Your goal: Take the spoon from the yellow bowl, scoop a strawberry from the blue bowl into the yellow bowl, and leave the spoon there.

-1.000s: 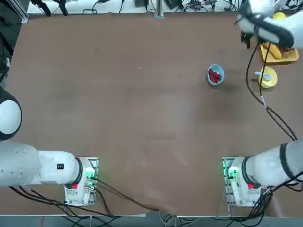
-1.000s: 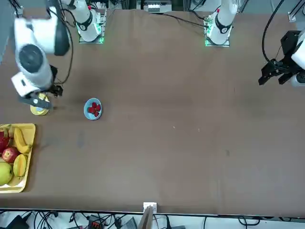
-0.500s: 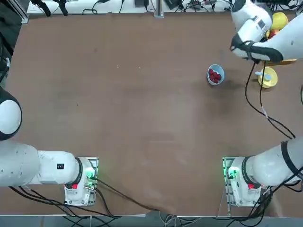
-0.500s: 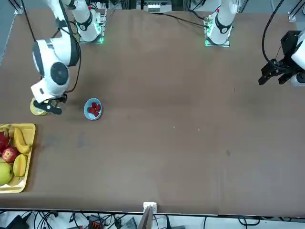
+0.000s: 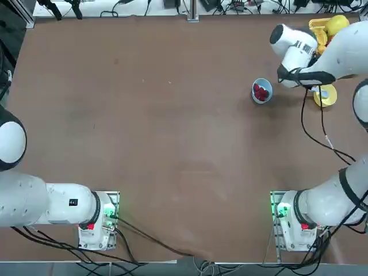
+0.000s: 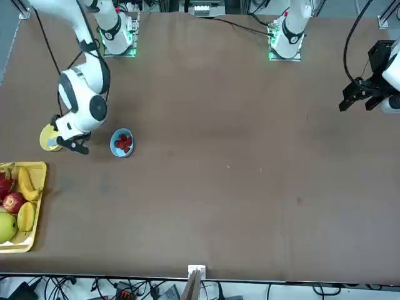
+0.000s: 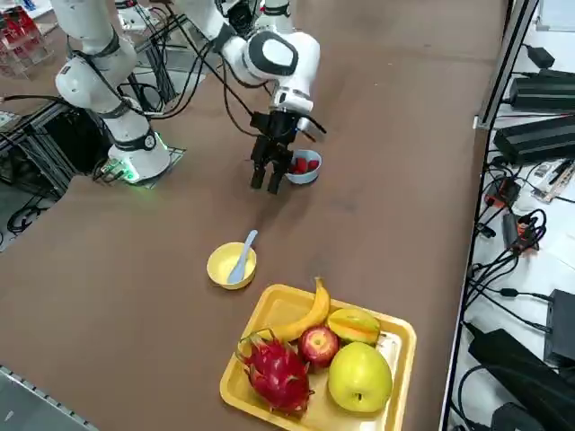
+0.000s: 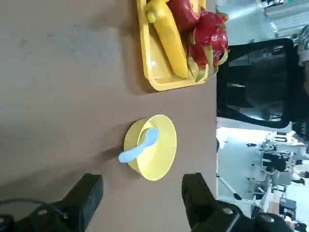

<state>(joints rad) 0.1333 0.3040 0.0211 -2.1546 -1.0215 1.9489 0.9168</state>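
Right gripper hangs above the table betw. the yellow bowl and the blue bowl, fingers slanting down, jaws spread wide, nothing betw. them. In the wrist view both fingers stand well apart w/ bare tabletop in the gap; the yellow bowl sits just beyond the fingertips, not touched.

Spoon: in the yellow bowl, scoop end down inside, handle leaning on the rim and sticking out past it toward the gripper side. Pale blue-white. Not held.

Yellow bowl: upright on the table, near the robot's right-hand table edge, close to but apart from the fruit tray. In the top view the right arm partly covers the bowl.

Blue bowl: upright, a few red strawberries inside. Stands toward the table's middle from the yellow bowl, w/ a clear gap betw. them. In the side view the gripper overlaps its near rim; contact cannot be told.

Fruit tray: yellow, rectangular, at the far right corner; holds banana, apple, dragon fruit, a green-yellow round fruit and an orange-yellow piece.
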